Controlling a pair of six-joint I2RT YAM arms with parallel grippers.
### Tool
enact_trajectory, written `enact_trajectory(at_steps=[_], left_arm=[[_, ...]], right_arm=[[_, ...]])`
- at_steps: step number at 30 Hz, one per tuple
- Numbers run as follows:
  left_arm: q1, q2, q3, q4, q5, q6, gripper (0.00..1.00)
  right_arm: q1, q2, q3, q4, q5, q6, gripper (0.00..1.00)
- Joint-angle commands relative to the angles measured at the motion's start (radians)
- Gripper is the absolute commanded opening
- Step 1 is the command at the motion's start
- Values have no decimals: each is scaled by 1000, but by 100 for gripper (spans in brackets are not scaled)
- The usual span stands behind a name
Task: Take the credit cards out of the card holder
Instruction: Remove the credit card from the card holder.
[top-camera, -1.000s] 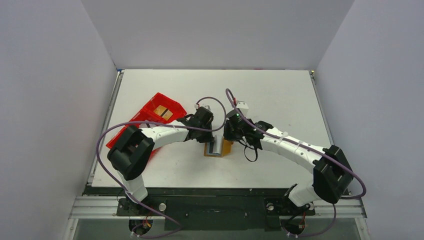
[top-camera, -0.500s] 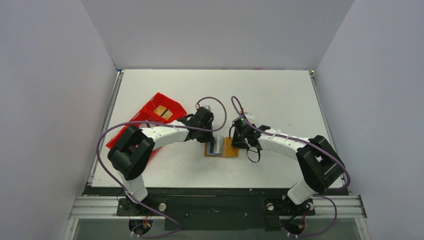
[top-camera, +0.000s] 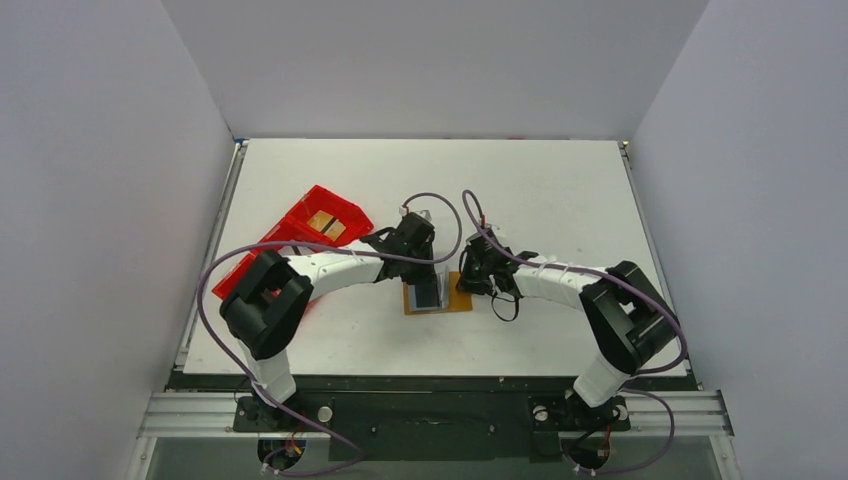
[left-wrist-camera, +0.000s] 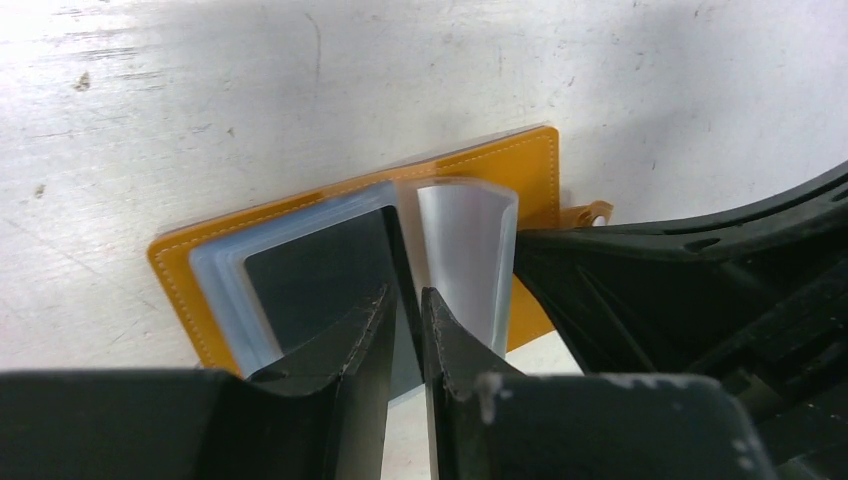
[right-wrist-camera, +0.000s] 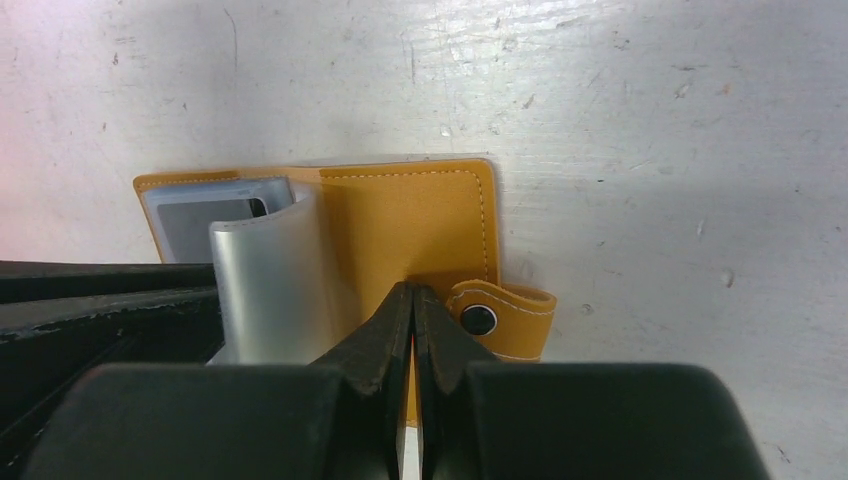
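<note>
The tan-orange card holder (top-camera: 456, 301) lies open and flat on the white table (top-camera: 560, 190). A pale blue-grey sheet (left-wrist-camera: 466, 250), which looks like one of the holder's clear sleeves, stands up curved from its middle (right-wrist-camera: 265, 285). My left gripper (left-wrist-camera: 405, 300) is shut on a thin edge of it. Under clear sleeves in the holder's left half (left-wrist-camera: 175, 270) lies a dark card (left-wrist-camera: 310, 275). My right gripper (right-wrist-camera: 412, 292) is shut, its tips resting on the holder's right half (right-wrist-camera: 410, 215) beside the snap tab (right-wrist-camera: 500, 315). Seen from above, both grippers (top-camera: 428, 275) (top-camera: 466, 283) meet over the holder.
A red tray (top-camera: 300, 212) stands at the left of the table, with a small tan thing (top-camera: 323, 222) inside it. Purple cables (top-camera: 445, 205) loop above both wrists. The table's near edge runs well below the holder.
My right gripper has come down onto the holder's right half and shut. The left gripper has lifted the pale sheet higher, uncovering the dark card.
</note>
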Motion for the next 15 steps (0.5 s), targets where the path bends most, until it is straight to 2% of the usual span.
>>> enact_trajectory(at_steps=[1,15], left_arm=[[-8,25,52,49,38,13,14],[-16,78,106,68,89,6,14]], right_arm=[[-19,3,-17,72,-60,9,0],[-87,-270,13,-102,23,-20,0]])
